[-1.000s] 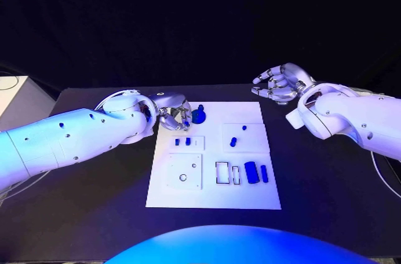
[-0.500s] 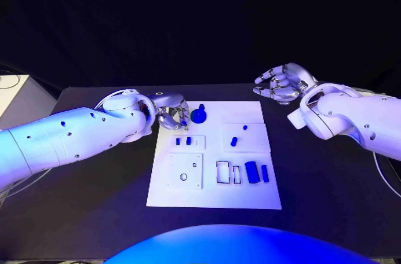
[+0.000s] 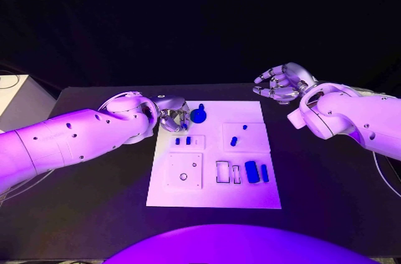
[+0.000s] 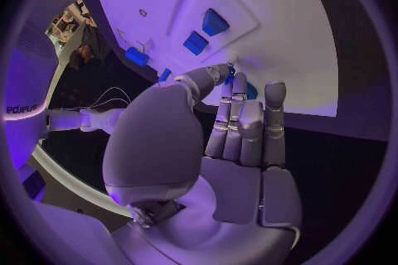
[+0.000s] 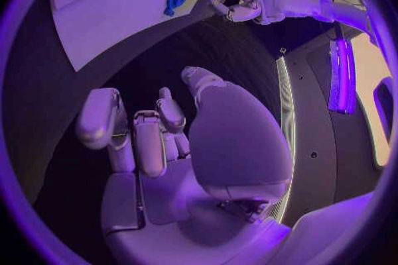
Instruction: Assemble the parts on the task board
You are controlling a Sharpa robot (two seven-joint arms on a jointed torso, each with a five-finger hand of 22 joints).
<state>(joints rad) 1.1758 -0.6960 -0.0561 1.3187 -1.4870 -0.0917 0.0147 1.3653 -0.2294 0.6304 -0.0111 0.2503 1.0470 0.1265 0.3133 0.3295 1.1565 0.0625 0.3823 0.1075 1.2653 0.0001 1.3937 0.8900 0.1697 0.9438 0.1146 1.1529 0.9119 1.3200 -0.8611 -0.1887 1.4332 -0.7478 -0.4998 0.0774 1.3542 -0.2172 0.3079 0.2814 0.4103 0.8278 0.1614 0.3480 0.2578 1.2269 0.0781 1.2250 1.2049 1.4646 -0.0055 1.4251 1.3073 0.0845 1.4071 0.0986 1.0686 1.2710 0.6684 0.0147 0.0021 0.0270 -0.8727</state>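
fingers [image 3: 175, 120] on your left hand [image 3: 171, 114] sit curled beside the blue part [image 3: 199, 114] at the task board's [image 3: 214, 191] far left corner; can't tell if they actually touch it. your right hand [image 3: 283, 83] hovers past the board's far right corner, fingers half curled, holding nothing. smaller blue parts [image 3: 251, 171] sit mid-board near the slots. a readable label you can make out is "sharpa", upside down on your body.
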